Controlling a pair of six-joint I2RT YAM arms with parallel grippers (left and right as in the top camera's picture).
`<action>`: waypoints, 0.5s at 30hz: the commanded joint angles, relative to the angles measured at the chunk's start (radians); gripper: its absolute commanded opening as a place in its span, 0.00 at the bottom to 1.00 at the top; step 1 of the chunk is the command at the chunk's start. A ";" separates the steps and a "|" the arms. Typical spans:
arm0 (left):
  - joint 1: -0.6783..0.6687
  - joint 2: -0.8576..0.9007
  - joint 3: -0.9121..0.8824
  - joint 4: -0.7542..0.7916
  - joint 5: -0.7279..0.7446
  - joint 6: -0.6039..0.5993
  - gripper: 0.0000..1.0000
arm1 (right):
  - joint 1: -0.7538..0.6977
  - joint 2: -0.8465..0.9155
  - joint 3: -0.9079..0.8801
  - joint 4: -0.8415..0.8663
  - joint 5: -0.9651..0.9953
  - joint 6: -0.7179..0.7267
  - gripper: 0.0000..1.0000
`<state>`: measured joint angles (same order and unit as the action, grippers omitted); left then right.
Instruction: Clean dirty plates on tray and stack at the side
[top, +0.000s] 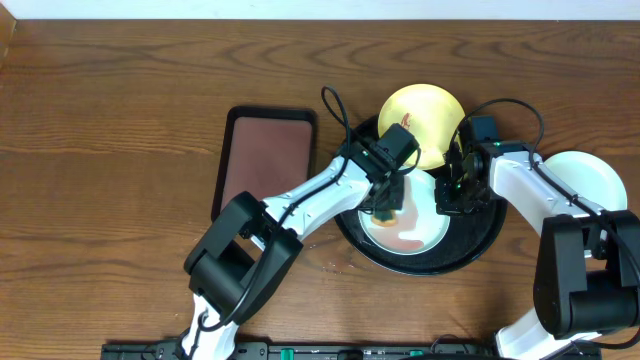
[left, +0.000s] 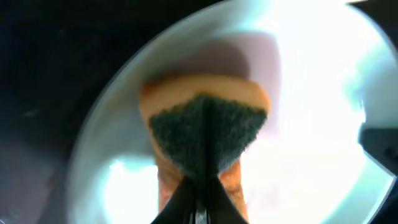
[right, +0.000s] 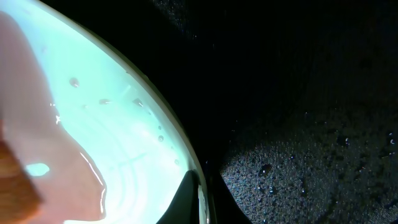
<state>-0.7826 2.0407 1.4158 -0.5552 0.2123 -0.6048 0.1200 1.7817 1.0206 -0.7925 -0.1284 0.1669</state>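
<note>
With left gripper (left: 200, 193), clamped a sponge (left: 202, 121) against the smeared mint plate (left: 311, 87) on the black tray (top: 484, 242); with right gripper (right: 202, 196), pinched that plate's right rim.

Dark brown wooden table (top: 110, 120), strong grain, fills the overhead view. Thin pale strip (top: 300, 8) along the far edge, unclear whether wall or floor. Lighting even, shadows soft.
</note>
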 joint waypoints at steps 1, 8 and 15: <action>-0.018 0.068 -0.017 0.071 0.099 -0.066 0.08 | 0.012 0.021 -0.020 0.014 0.041 0.005 0.01; -0.020 0.166 -0.017 0.311 0.250 -0.082 0.07 | 0.012 0.021 -0.021 0.015 0.041 0.005 0.01; -0.014 0.157 -0.015 0.182 0.319 -0.080 0.08 | 0.012 0.021 -0.020 0.015 0.041 0.004 0.01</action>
<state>-0.7879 2.1525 1.4220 -0.2741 0.4812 -0.6804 0.1200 1.7817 1.0206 -0.7925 -0.1280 0.1669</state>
